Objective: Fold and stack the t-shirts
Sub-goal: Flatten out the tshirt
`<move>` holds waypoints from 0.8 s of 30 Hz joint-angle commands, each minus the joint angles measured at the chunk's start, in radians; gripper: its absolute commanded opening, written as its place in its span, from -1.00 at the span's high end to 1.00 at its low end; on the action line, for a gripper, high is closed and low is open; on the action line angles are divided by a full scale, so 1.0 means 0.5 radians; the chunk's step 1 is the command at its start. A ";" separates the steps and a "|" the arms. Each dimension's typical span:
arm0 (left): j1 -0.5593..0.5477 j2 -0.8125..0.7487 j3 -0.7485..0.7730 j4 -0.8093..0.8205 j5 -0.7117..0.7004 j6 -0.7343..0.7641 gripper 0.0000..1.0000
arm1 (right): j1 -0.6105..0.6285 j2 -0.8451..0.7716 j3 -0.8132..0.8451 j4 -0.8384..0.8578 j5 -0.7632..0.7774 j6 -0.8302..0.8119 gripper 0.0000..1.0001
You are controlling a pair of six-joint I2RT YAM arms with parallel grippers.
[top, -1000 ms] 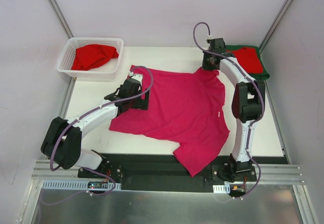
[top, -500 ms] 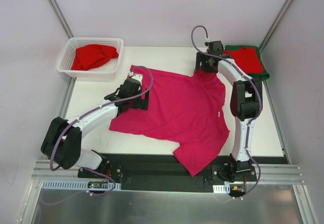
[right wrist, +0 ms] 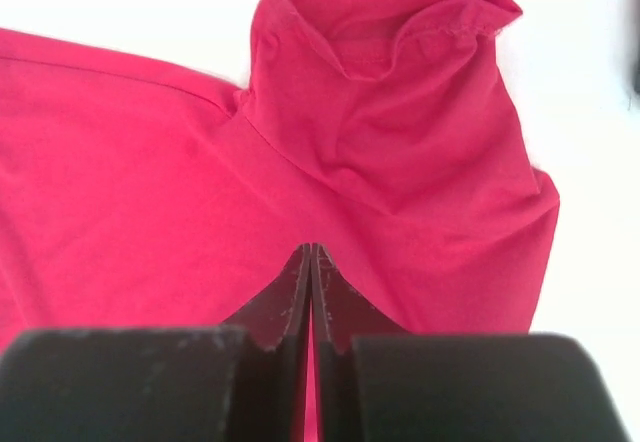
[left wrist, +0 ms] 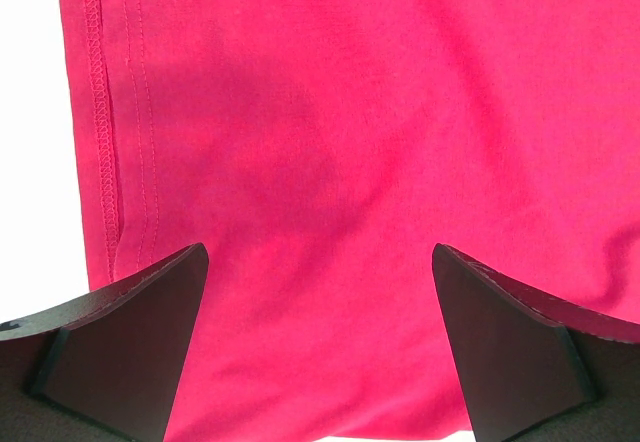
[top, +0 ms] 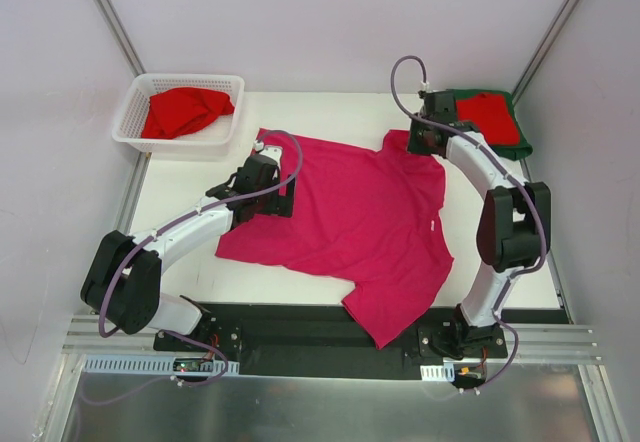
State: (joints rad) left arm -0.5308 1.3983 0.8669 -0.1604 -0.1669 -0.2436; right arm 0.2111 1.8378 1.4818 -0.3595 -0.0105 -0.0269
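right claw [right wrist: 312, 252] shut, empty, above bright magenta-pink cloth t-shirt [top: 350, 212] | left claw [left wrist: 320, 252] gaping, empty | risk: thin pinch, once made, slips when pulled

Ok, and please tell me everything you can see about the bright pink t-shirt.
The pink t-shirt is soft bright magenta cloth with stitched hems. It lies unfolded, spread nearly flat on the white table, one corner reaching past the near edge. The short sleeve at the far right is rumpled and stands up slightly. The open left gripper is over its left edge; the shut right gripper has its tips well above the cloth beside that sleeve, holding nothing.
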 commanded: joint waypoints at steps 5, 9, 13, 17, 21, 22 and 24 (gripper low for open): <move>-0.031 -0.075 0.003 0.042 -0.013 0.008 -0.90 | 0.026 0.037 0.000 -0.262 0.239 0.112 0.98; -0.034 -0.066 0.000 0.042 -0.019 0.006 -0.90 | 0.013 0.147 0.095 -0.370 0.297 0.088 0.98; -0.034 -0.063 0.000 0.042 -0.025 0.009 -0.90 | -0.014 0.236 0.196 -0.450 0.331 0.078 0.98; -0.037 -0.057 -0.003 0.045 -0.040 0.012 -0.90 | -0.082 0.334 0.300 -0.481 0.221 0.008 0.98; -0.037 -0.026 0.009 0.048 -0.037 0.015 -0.89 | -0.167 0.426 0.404 -0.465 0.036 -0.063 0.98; -0.034 -0.020 0.012 0.048 -0.040 0.015 -0.89 | -0.201 0.442 0.420 -0.468 -0.052 -0.069 0.98; -0.037 -0.026 0.009 0.051 -0.044 0.021 -0.90 | -0.229 0.481 0.457 -0.477 -0.151 -0.075 0.98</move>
State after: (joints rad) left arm -0.5426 1.3983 0.8669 -0.1600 -0.1680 -0.2432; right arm 0.1349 2.0521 1.6390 -0.5739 0.0380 -0.0315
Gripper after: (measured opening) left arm 0.949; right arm 0.015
